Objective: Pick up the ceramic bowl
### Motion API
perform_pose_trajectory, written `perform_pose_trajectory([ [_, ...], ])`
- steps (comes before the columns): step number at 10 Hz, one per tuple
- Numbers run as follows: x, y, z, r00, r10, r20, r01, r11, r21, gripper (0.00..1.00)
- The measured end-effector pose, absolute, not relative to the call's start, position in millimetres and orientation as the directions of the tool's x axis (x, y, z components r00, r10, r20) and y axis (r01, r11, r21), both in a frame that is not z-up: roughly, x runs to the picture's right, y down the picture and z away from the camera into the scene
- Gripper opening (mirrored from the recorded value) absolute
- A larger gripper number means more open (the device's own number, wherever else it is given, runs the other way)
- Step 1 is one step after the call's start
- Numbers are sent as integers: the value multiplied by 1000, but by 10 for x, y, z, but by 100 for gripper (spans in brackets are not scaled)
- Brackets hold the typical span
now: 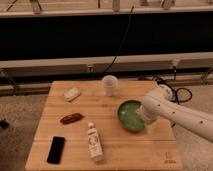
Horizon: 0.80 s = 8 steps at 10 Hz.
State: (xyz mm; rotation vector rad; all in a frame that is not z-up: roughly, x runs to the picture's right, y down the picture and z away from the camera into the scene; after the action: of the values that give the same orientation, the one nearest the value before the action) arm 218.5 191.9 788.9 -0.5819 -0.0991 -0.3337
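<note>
The ceramic bowl (130,116) is round, shallow and glossy green, and sits on the right half of the wooden table (100,125). My white arm comes in from the right, and the gripper (143,118) is down at the bowl's right rim. The arm's wrist covers the right edge of the bowl. A small white cup (109,84) stands behind the bowl, apart from it.
A white bottle (94,142) lies near the front middle. A black phone (56,149) lies at the front left. A red-brown packet (71,118) and a white packet (72,93) lie on the left. A black cable (175,87) runs behind the table's right edge.
</note>
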Motion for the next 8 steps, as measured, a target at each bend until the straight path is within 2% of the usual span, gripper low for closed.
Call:
perform_pose_trajectory([
  [8,2200,1986,8024,934,-292,205,357,776,-520,80],
])
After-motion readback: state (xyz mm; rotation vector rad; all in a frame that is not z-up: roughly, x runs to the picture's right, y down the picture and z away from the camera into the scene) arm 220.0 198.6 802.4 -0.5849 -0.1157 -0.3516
